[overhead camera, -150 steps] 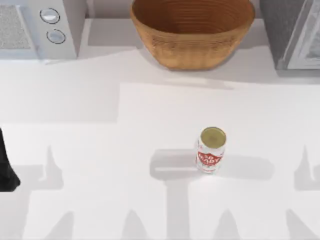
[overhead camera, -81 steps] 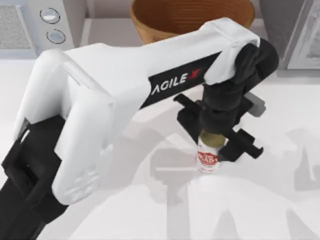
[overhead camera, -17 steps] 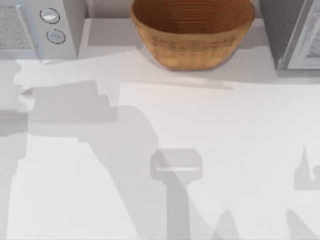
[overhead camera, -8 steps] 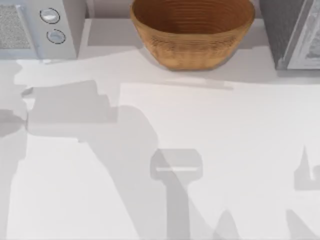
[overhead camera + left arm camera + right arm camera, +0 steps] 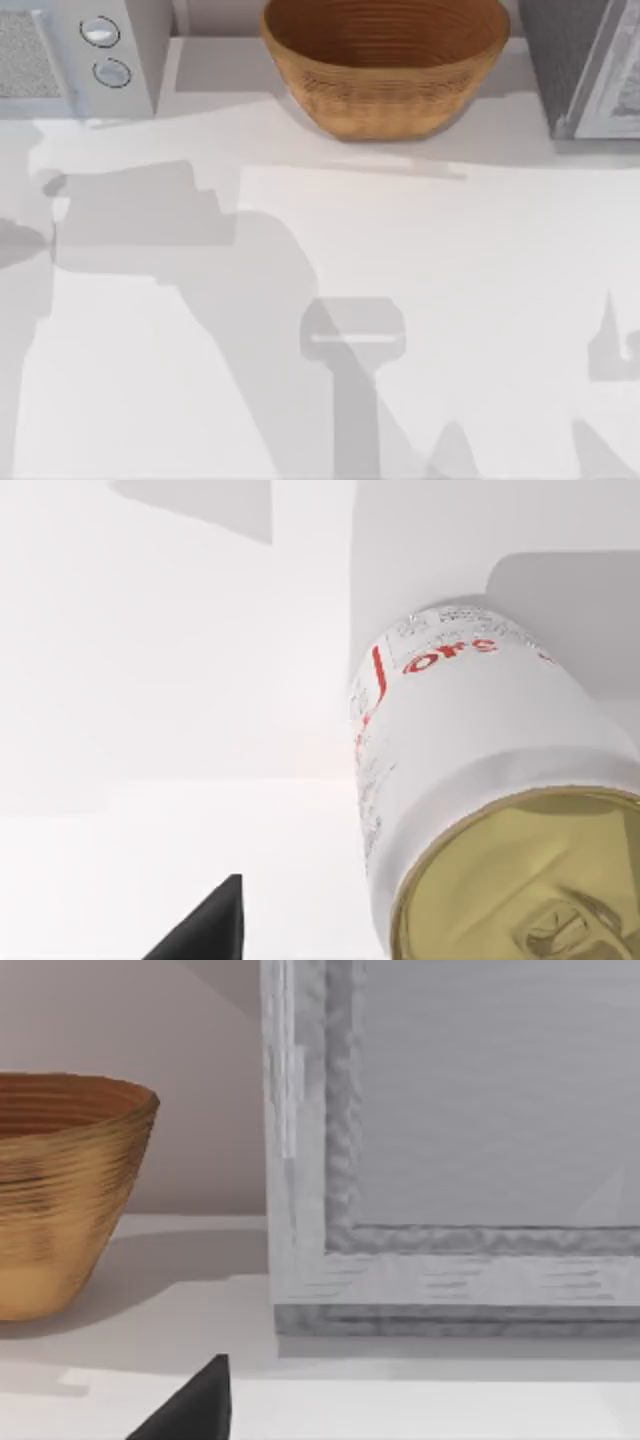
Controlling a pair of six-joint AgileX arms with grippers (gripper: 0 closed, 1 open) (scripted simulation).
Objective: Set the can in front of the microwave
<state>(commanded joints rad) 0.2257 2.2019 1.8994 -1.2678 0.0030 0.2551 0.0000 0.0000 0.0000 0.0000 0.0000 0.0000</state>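
The can (image 5: 470,770), white with red lettering and a dull gold top, stands close under my left wrist camera on the white table. My left gripper is open and clear of it; one black fingertip (image 5: 205,925) shows beside it. The microwave (image 5: 60,60), light grey with two round knobs, stands at the table's back left corner. Broad arm shadows lie over the left half of the table in the top view, in front of the microwave. My right gripper is parked by the back right, one black fingertip (image 5: 195,1405) showing, with nothing held.
A brown woven basket (image 5: 385,85) stands at the back middle, seen too from the right wrist as the basket (image 5: 60,1190). A darker grey speckled box (image 5: 580,60) with a white-framed door (image 5: 450,1140) fills the back right corner.
The can has left its spot right of the table's middle, where my left gripper came down on it. In the last second the arm shadow at the far left shifted slightly.
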